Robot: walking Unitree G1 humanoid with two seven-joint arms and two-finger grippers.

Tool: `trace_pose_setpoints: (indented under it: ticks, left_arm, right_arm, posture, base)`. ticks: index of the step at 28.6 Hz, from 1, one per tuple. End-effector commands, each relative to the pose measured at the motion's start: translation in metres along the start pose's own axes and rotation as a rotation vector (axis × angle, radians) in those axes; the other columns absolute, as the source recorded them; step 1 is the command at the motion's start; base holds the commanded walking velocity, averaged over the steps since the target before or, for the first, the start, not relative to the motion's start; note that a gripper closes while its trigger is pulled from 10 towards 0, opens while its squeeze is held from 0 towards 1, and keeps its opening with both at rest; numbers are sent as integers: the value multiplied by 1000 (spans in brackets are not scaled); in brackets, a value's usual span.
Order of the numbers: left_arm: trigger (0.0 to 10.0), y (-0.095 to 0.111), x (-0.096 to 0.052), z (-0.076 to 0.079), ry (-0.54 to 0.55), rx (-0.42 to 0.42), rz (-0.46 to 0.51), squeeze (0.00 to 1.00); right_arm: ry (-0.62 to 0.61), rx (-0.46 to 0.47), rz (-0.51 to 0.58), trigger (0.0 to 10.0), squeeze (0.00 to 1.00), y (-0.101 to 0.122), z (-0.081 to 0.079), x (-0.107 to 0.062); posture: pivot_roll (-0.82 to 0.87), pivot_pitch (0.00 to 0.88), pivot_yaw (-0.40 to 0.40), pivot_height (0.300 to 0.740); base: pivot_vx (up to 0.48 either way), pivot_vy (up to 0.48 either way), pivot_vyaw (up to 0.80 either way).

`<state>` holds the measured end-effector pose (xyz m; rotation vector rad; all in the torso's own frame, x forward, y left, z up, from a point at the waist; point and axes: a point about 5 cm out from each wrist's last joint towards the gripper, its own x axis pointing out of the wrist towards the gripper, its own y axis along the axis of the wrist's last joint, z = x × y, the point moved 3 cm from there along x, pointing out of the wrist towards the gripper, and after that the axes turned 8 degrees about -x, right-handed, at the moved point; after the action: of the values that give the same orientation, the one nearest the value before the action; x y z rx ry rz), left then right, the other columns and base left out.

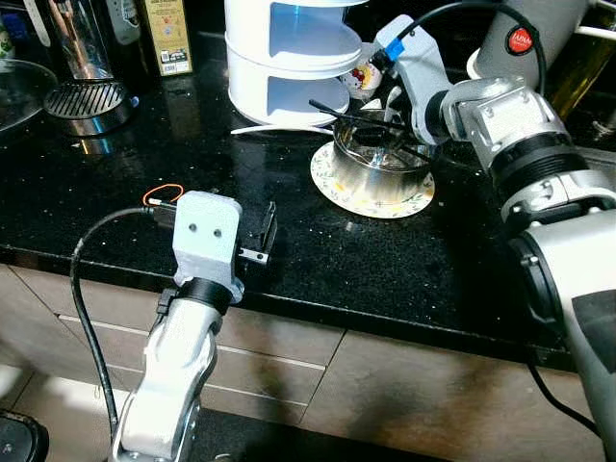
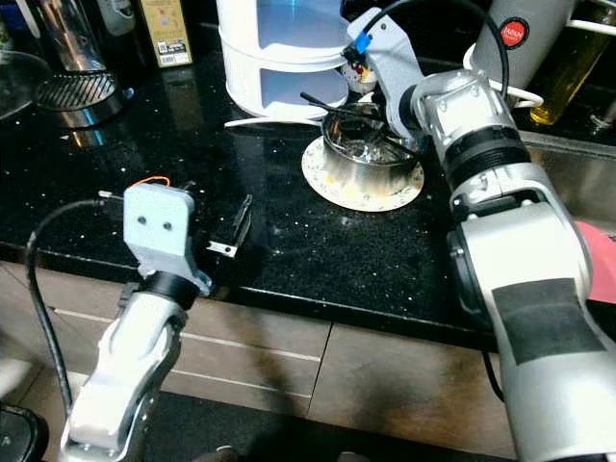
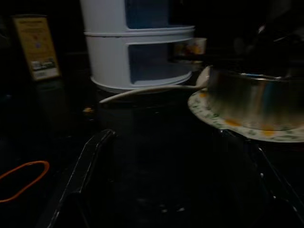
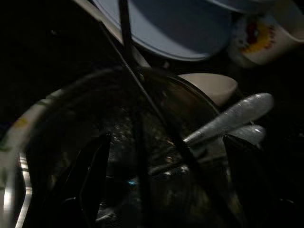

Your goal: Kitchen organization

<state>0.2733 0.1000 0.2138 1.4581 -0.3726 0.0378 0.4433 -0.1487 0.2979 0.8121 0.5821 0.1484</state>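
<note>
Silver-armed left pincer [image 1: 258, 239] above glossy speckled countertop [image 1: 115, 183]; round steel bowl [image 1: 378, 166] beyond.

The right gripper's [image 1: 385, 120] fingertips are hidden inside the steel bowl [image 1: 382, 171], whose bottom stays too dark to make out. The kettle [image 1: 525, 38] and glass lid [image 1: 17, 89] are cut off by the picture's edge.

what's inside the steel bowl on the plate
Black chopsticks cross the bowl, and a silver utensil handle sticks out. The right claw hovers over it, open. The bottom is too dark to make out.
</note>
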Motion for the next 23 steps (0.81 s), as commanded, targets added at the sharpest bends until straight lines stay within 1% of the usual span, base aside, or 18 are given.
trace_pose_setpoints:
  ticks: [1, 5, 6, 7, 9, 15, 17, 22, 23]
  left_arm:
    - [10000, 7, 1, 7, -66, -32, 4, 0]
    - [10000, 14, 2, 9, -103, -49, 17, 0]
    - [10000, 17, 3, 10, -111, -73, 23, 0]
    - [10000, 17, 3, 10, -111, -73, 23, 0]
    - [10000, 21, 3, 8, -107, -103, 29, 0]
    - [10000, 21, 2, 8, -117, -120, 17, 0]
    - [10000, 19, 1, 13, -150, -143, -1, 0]
    - [10000, 21, 2, 18, -177, -160, -10, 0]
    - [10000, 21, 2, 18, -178, -162, -12, 0]
  right_arm:
    - [-29, -40, -42, 10000, 0, -8, 4, 0]
    - [-22, -56, -54, 10000, 0, -10, 3, 0]
    - [-26, -73, -65, 10000, 0, -12, 4, 0]
    - [-26, -73, -65, 10000, 0, -12, 4, 0]
    - [-35, -97, -82, 10000, 0, -14, 5, 0]
    - [-28, -113, -93, 10000, 0, -16, 4, 0]
    - [-30, -136, -108, 10000, 0, -19, 5, 0]
    - [-39, -143, -126, 10000, 0, -22, 6, 0]
    - [-36, -146, -134, 8000, 0, -24, 6, 0]
  posture:
    - [31, 46, -95, 740]
    - [32, 45, -94, 740]
    - [33, 43, -94, 740]
    - [33, 43, -94, 740]
    - [34, 41, -93, 740]
    - [34, 39, -94, 740]
    - [34, 39, -94, 740]
    - [34, 38, -91, 740]
    - [34, 41, -91, 740]
  base:
    - [0, 0, 0]
    - [0, 0, 0]
    - [0, 0, 0]
    - [0, 0, 0]
    - [0, 0, 0]
    - [0, 0, 0]
    - [0, 0, 0]
    - [0, 0, 0]
    - [0, 0, 0]
